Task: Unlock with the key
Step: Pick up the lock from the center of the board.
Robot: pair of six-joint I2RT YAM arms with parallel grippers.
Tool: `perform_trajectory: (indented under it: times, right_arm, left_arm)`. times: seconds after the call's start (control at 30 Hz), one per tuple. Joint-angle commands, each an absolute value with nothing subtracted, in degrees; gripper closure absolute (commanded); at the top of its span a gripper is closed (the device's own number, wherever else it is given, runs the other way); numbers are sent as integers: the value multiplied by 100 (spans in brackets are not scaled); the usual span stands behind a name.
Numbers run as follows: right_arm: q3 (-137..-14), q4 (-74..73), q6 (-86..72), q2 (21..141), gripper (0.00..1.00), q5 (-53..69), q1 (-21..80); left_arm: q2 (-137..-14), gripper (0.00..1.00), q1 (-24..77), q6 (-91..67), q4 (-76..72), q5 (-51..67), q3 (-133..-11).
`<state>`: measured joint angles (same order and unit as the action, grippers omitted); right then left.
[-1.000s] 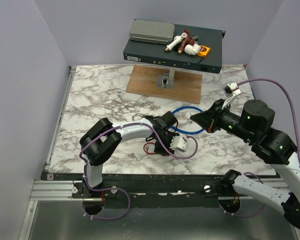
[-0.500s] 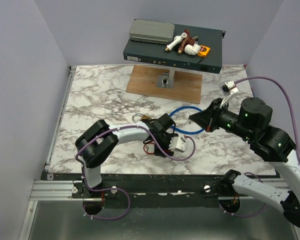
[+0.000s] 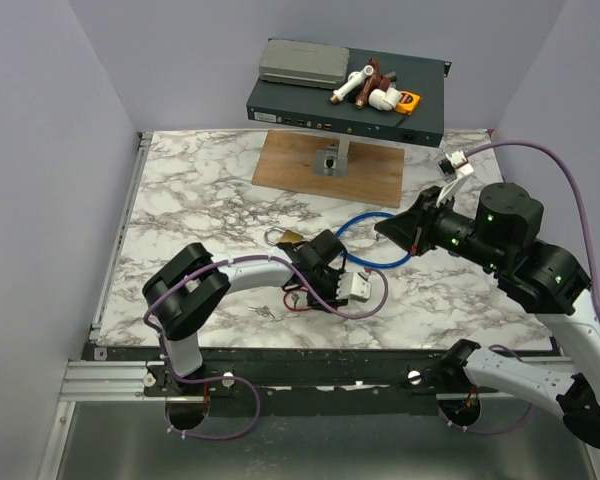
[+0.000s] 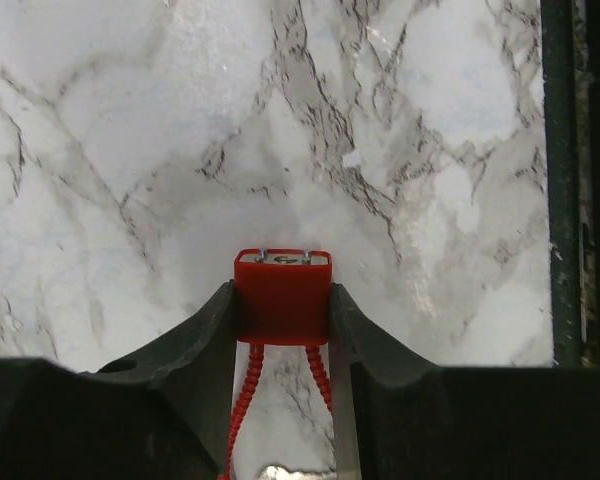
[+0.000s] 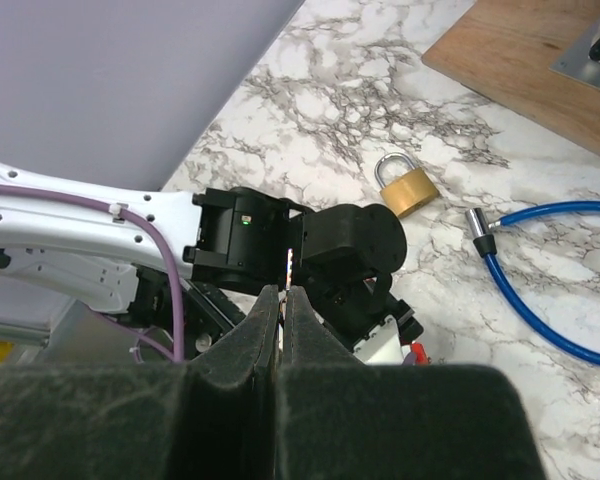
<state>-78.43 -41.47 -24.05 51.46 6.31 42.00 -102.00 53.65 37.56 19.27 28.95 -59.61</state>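
Observation:
In the left wrist view my left gripper (image 4: 281,292) is shut on a small red lock body (image 4: 282,308), its red beaded cable hanging back between the fingers. From above, the left gripper (image 3: 305,283) sits low over the marble with the red cable (image 3: 298,298) beside it. A thin key (image 5: 291,262), seen edge-on, is pinched in my shut right gripper (image 5: 284,295). That gripper (image 3: 385,229) hovers right of the left wrist. A brass padlock (image 3: 285,238) lies just behind the left gripper, untouched.
A blue cable lock (image 3: 375,242) loops on the marble between the two grippers. A wooden board with a metal mount (image 3: 330,165) lies farther back, under a dark rack unit (image 3: 345,100) carrying pipe fittings and a grey box. The table's black edge rail (image 4: 580,180) runs close by.
My left gripper has closed onto the red lock body, with the brass padlock in plain view. My right arm has risen a little.

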Motion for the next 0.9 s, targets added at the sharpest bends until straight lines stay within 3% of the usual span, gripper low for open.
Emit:
perform_trajectory:
  times: [0.0, 0.2, 0.4, 0.67, 0.87]
  right_arm:
    - [-8043, -4095, -2194, 5328, 99, 882, 4227]
    - [-8162, -3680, -2040, 5647, 99, 1170, 4228]
    - [-8336, -3419, -1922, 6010, 99, 1813, 4225]
    - [-8649, -3678, -1657, 6644, 99, 3412, 4228]
    - [-9141, -4114, -1195, 7206, 99, 4379, 4235]
  left_arm:
    - [-9438, 100, 5053, 3559, 3218, 2980, -6499]
    - [-8258, 100, 4617, 4008, 5113, 3255, -7548]
    - [-6772, 100, 4487, 5160, 6003, 3232, -7980]
    - [-4715, 100, 4274, 6256, 5188, 2794, -7012]
    - [-4135, 100, 4220, 6940, 4263, 2332, -6566]
